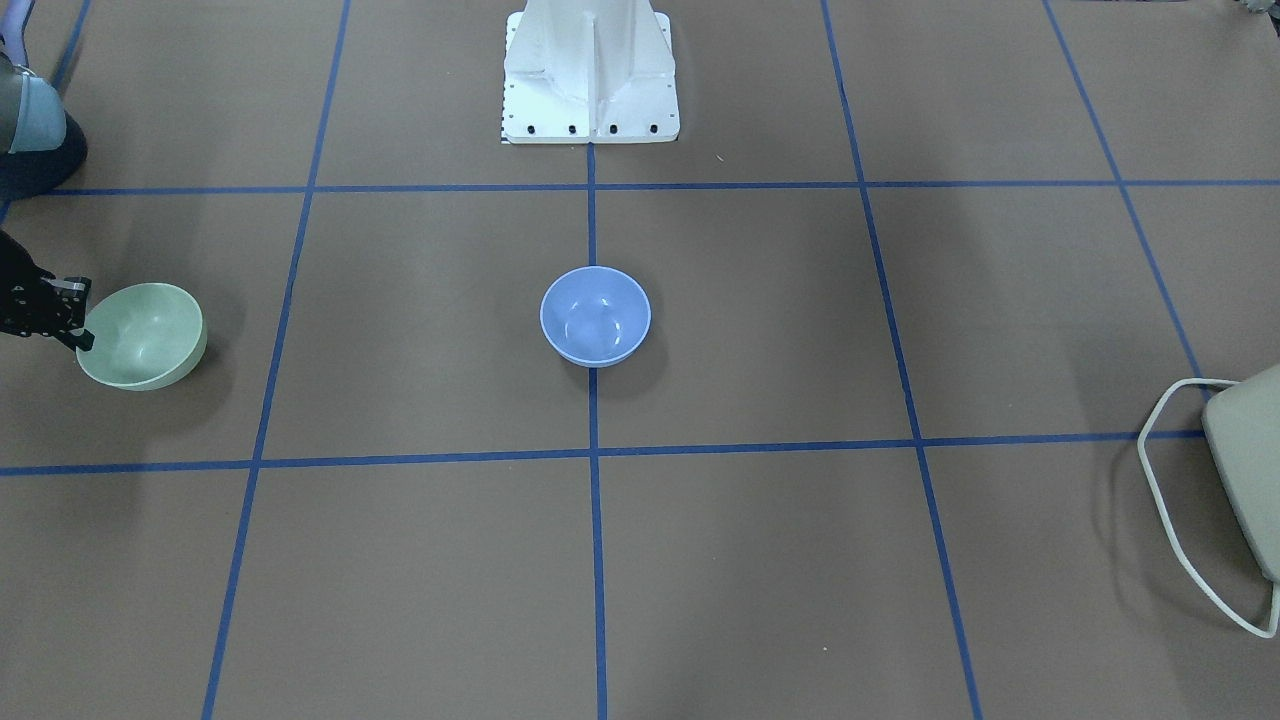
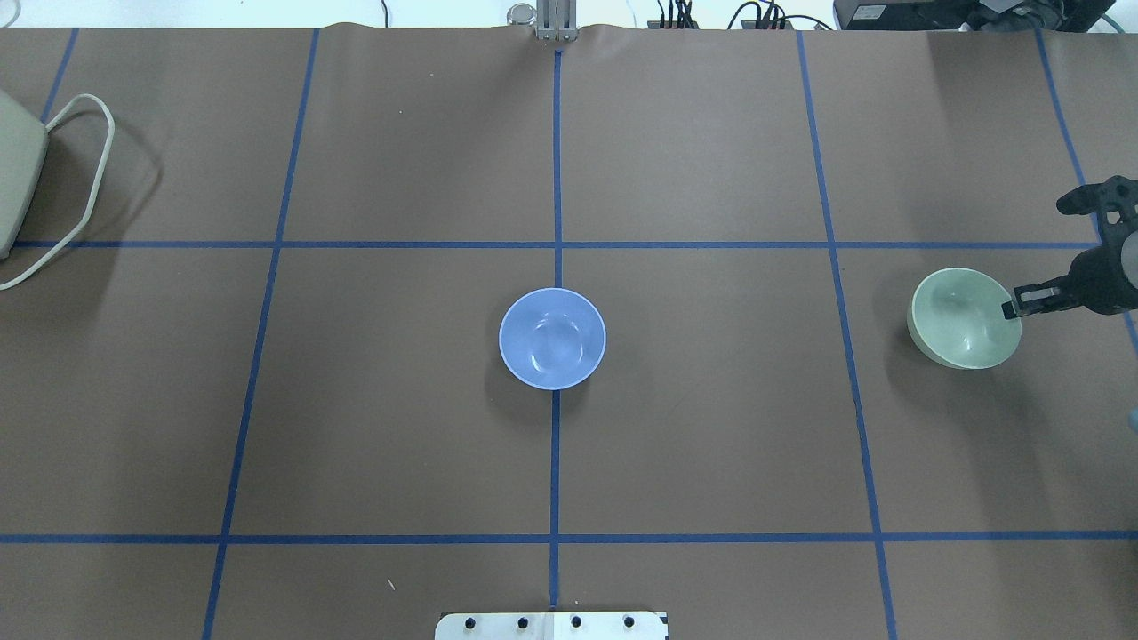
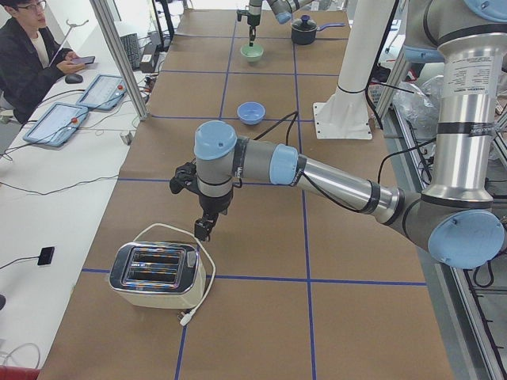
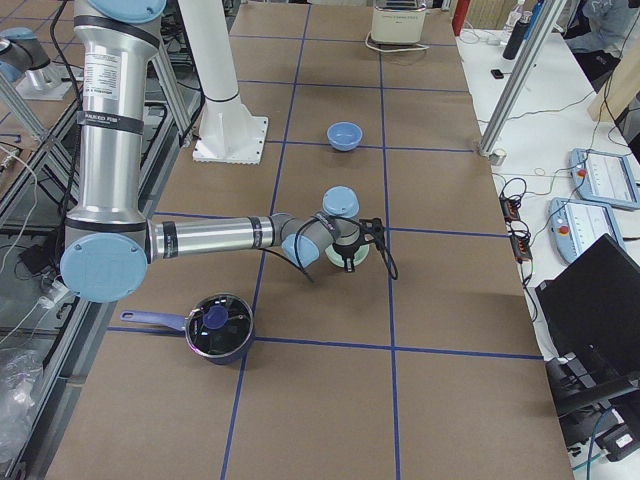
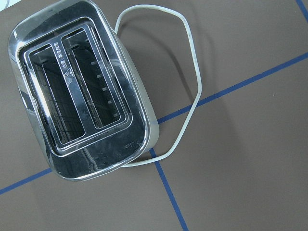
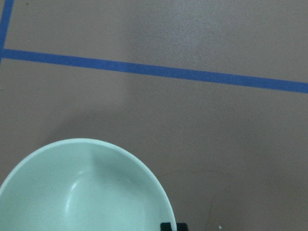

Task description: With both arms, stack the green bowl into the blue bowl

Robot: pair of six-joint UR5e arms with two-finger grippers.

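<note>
The green bowl (image 1: 142, 335) stands near the table's end on my right side, and also shows in the overhead view (image 2: 965, 317) and the right wrist view (image 6: 82, 187). My right gripper (image 2: 1013, 308) is at the bowl's outer rim, one finger inside and one outside, shut on the rim. The blue bowl (image 1: 595, 315) sits upright and empty at the table's centre on the middle tape line (image 2: 552, 338). My left gripper (image 3: 204, 229) hangs above the toaster, far from both bowls. It shows only in the exterior left view, and it is open.
A chrome toaster (image 5: 82, 110) with a looped white cord lies at the table's left end (image 2: 18, 178). A dark lidded pot (image 4: 215, 328) stands beyond the green bowl at the right end. The white pedestal (image 1: 590, 75) is at the robot's side. A person (image 3: 32, 55) sits alongside.
</note>
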